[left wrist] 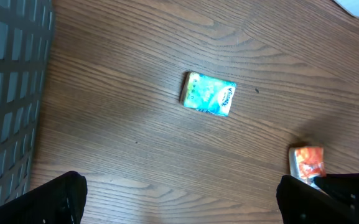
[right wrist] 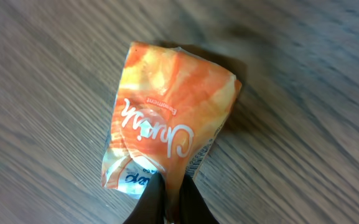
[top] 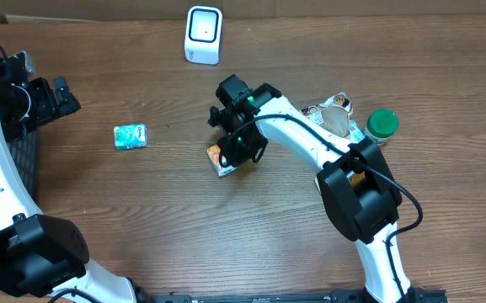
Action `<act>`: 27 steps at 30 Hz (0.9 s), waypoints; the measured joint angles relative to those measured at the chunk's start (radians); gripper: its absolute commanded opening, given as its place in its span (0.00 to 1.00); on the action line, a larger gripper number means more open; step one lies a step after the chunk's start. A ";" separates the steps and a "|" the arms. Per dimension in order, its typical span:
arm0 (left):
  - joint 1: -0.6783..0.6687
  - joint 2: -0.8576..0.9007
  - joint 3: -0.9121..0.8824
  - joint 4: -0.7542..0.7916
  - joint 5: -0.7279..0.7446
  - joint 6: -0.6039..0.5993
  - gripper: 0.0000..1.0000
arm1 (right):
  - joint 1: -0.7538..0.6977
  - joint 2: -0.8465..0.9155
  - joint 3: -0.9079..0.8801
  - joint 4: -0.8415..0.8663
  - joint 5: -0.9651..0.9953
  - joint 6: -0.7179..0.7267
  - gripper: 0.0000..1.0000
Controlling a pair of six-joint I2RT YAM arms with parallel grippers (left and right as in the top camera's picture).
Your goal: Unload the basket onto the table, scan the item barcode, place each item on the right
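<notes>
Right tool [top: 232, 153] is clenched on the orange packet [top: 220, 158], its dark fingers [right wrist: 188, 202] pressed together on one short edge of the wrapper. The packet sits near the middle of the bench [top: 141, 227], a little toward the far edge. Whether it rests on the wood or hangs just above it cannot be told.

In the right wrist view the orange packet [right wrist: 167, 118] has its long axis running away from the tool [right wrist: 165, 198]. The pinched end is nearest the camera and the free end points away, tilted slightly to one side. Its white script reads upside down from there, and small blue and white print shows beside the fingers; no barcode can be made out.

The white scanner [top: 203, 34] stands at the far edge, well apart from the packet. A teal packet [top: 130, 136] lies flat toward the left edge. The left tool [top: 61, 97] hangs released, its fingers wide apart, near the far left corner.
</notes>
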 measured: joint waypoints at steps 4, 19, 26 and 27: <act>0.000 0.000 0.000 0.000 0.000 0.000 1.00 | 0.000 0.000 -0.004 0.021 -0.011 -0.062 0.55; 0.000 0.000 0.000 0.000 0.000 0.000 1.00 | 0.014 0.000 0.053 -0.127 -0.101 0.152 0.50; 0.000 0.000 0.000 0.000 0.000 0.000 1.00 | 0.043 0.000 0.053 -0.210 -0.123 0.199 0.49; 0.000 0.000 0.000 0.000 0.000 0.000 1.00 | 0.040 0.000 0.053 -0.216 -0.139 0.203 0.49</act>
